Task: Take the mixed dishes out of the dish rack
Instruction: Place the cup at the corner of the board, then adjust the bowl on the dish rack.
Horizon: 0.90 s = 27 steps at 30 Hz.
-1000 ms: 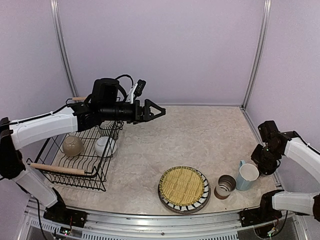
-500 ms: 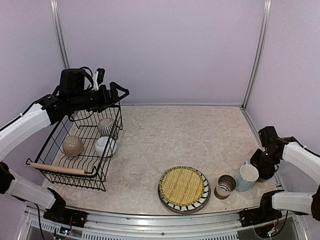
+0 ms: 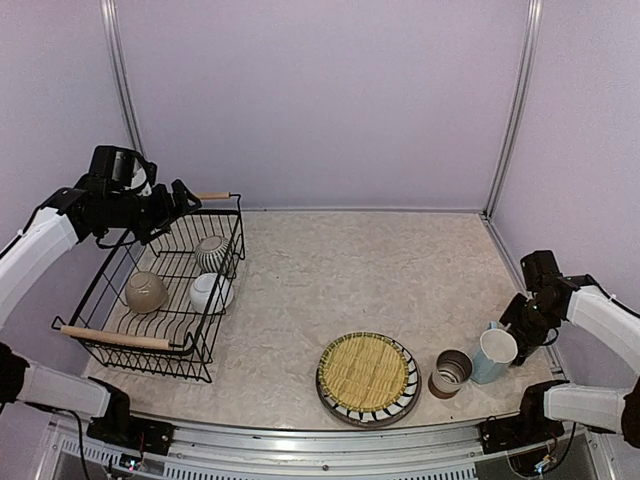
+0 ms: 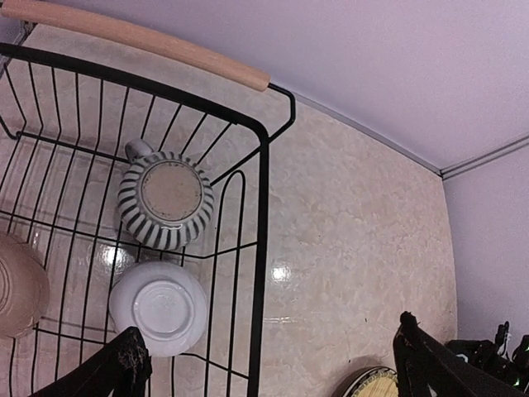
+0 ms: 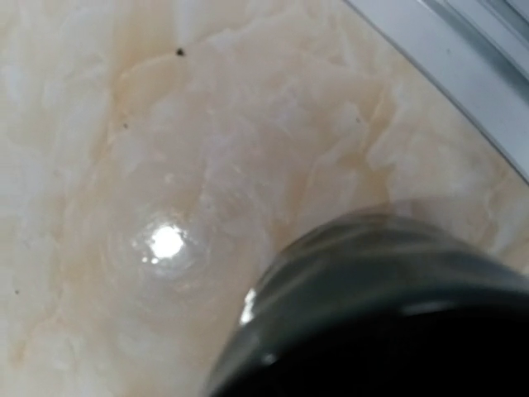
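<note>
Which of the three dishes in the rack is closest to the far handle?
The grey-striped pot: the only patterned one, in the dish rack's far right corner by the far handle. The white bowl and beige bowl sit nearer the arms.

Black wire dish rack (image 4: 264,215) with pale wooden handles (image 4: 140,37); grey-and-white striped pot (image 4: 165,201); white bowl (image 4: 162,308); beige bowl (image 3: 146,291); yellow woven mat (image 3: 362,371); black-and-white radially striped plate (image 3: 400,405); brown-and-white cup (image 3: 451,371); light blue mug (image 3: 494,353); glossy black mug (image 5: 388,306); cream marbled table (image 3: 380,270).
</note>
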{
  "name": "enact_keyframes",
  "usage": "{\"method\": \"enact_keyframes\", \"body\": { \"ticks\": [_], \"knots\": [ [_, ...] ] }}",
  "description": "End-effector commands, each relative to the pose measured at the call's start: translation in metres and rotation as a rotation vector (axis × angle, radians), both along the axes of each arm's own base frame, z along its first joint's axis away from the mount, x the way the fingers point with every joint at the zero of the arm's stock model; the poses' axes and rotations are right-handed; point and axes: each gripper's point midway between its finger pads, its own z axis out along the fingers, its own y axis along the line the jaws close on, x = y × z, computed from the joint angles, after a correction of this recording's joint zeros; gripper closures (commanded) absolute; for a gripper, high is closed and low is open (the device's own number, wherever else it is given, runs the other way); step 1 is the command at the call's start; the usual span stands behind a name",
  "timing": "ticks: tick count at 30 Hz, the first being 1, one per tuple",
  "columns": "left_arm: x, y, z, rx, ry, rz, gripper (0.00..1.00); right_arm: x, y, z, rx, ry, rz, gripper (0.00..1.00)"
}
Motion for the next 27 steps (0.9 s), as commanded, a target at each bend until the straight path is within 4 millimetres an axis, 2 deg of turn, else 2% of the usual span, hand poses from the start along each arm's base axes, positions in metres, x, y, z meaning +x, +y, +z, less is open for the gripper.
{"method": "enact_keyframes", "body": {
  "ticks": [1, 9, 13, 16, 18, 22, 27],
  "knots": [
    [-0.013, 0.028, -0.024, 0.061, 0.098, 0.049, 0.01, 0.003, -0.004, 0.012, -0.027, -0.013, 0.02, 0.4],
    [-0.012, 0.044, -0.075, 0.161, 0.314, 0.045, 0.01, 0.013, -0.006, 0.047, -0.077, -0.068, 0.085, 0.09],
    [-0.009, 0.044, -0.1, 0.161, 0.4, 0.033, 0.02, 0.015, -0.01, 0.064, -0.114, -0.092, 0.104, 0.01],
    [-0.008, 0.049, -0.112, 0.137, 0.432, 0.041, 0.05, 0.019, -0.008, 0.076, -0.127, -0.118, 0.151, 0.0],
    [-0.007, 0.057, -0.115, 0.137, 0.438, 0.064, 0.06, 0.026, 0.003, 0.083, -0.102, -0.154, 0.22, 0.0],
    [-0.006, 0.088, -0.114, 0.207, 0.443, 0.144, 0.06, 0.039, 0.031, 0.094, -0.028, -0.226, 0.391, 0.0],
    [-0.007, 0.127, -0.123, 0.335, 0.518, 0.238, 0.01, 0.047, 0.049, 0.105, 0.013, -0.285, 0.5, 0.0]
  ]
}}
